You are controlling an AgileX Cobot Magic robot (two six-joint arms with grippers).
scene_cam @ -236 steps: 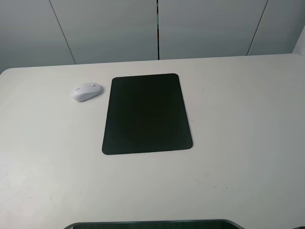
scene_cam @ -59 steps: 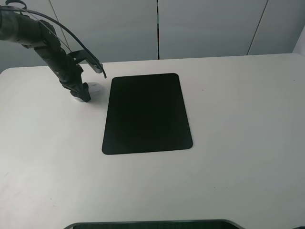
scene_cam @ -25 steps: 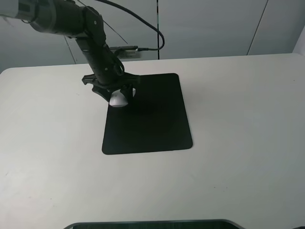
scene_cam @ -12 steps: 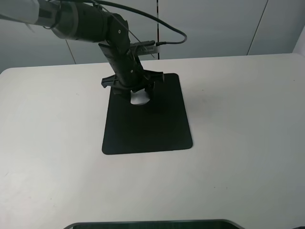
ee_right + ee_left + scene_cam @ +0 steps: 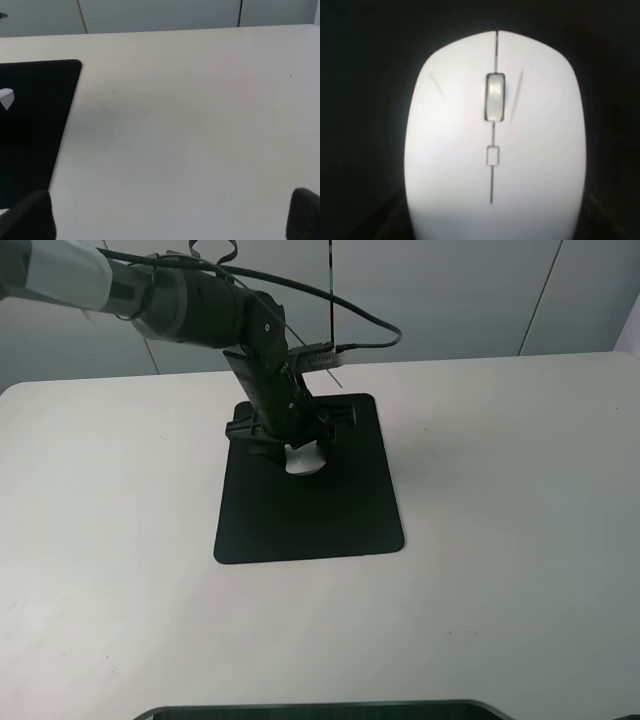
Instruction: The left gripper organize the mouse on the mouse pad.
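Note:
The white mouse hangs low over or rests on the upper middle of the black mouse pad; I cannot tell if they touch. My left gripper comes down on it from above, shut on its sides. The mouse fills the left wrist view, grey scroll wheel up, with darkness all around it. In the right wrist view the mouse pad lies at one side with a white sliver of the mouse. My right gripper is open over bare table, off to the right of the pad.
The white table stretches wide on both sides of the pad. Grey wall panels stand behind its far edge. A black cable loops off the left arm above the pad. A dark edge runs along the front.
My left gripper took the mouse from the table left of the pad and carried it right and slightly forward, over the pad's upper middle.

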